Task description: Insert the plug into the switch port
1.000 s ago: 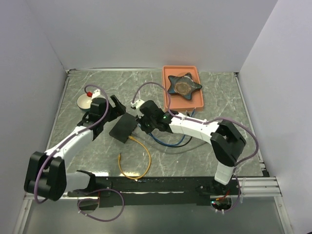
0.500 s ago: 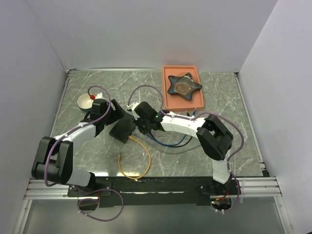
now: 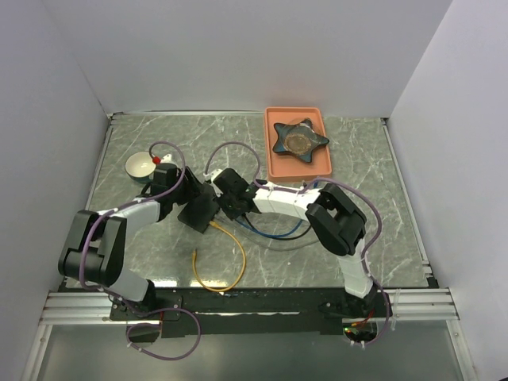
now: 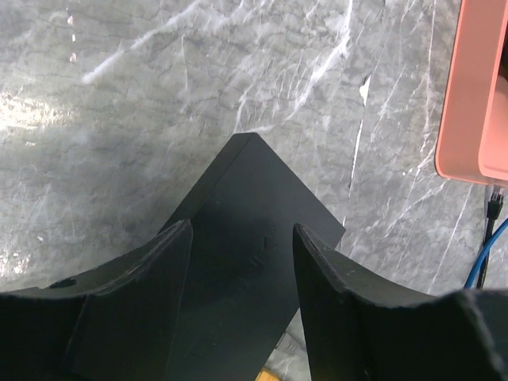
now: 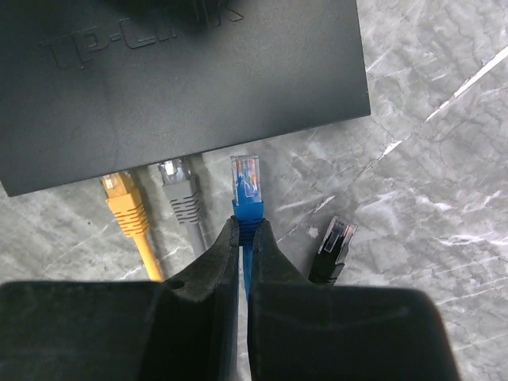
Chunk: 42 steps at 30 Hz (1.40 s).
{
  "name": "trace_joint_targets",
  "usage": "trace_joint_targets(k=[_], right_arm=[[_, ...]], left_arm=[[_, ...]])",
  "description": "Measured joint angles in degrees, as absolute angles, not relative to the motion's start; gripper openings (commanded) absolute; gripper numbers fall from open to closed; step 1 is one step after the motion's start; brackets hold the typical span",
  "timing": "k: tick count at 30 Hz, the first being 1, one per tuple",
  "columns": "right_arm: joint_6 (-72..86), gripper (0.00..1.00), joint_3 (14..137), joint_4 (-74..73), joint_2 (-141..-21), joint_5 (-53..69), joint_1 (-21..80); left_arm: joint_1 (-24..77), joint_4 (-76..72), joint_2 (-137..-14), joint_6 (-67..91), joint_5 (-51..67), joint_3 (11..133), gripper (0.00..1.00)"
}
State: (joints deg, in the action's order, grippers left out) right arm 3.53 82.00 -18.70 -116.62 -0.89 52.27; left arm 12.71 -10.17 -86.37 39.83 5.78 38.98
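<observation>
The black switch box (image 5: 190,71) lies flat on the marble table, with a yellow plug (image 5: 119,194) and a grey plug (image 5: 178,186) seated in its near long edge. The switch ports themselves are hidden under that edge. My right gripper (image 5: 246,228) is shut on the boot of the blue plug (image 5: 246,178), whose clear tip sits just short of the edge, right of the grey plug. My left gripper (image 4: 242,238) stands open astride the box (image 4: 254,206), one finger (image 4: 159,278) over each side. From above, both grippers (image 3: 190,198) (image 3: 223,208) flank the box (image 3: 200,213).
A loose black plug (image 5: 333,246) lies right of the blue one. An orange tray (image 3: 274,163) at the back holds a dark star-shaped object (image 3: 298,140). A white bowl (image 3: 139,165) sits at the left. Yellow cable (image 3: 238,262) loops in front of the box and blue cable to its right.
My left gripper has moved onto the box and its jaws have narrowed. The right arm has lowered the blue plug towards the table.
</observation>
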Motion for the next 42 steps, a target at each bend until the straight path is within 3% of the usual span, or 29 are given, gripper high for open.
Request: trace_joint_targets(k=[42], right_arm=[[3.5, 0.0, 83.3, -18.4, -118.2, -1.2, 53.3]], left_arm=[[11.8, -15.5, -92.9, 38.0, 7.4, 39.7, 0.54]])
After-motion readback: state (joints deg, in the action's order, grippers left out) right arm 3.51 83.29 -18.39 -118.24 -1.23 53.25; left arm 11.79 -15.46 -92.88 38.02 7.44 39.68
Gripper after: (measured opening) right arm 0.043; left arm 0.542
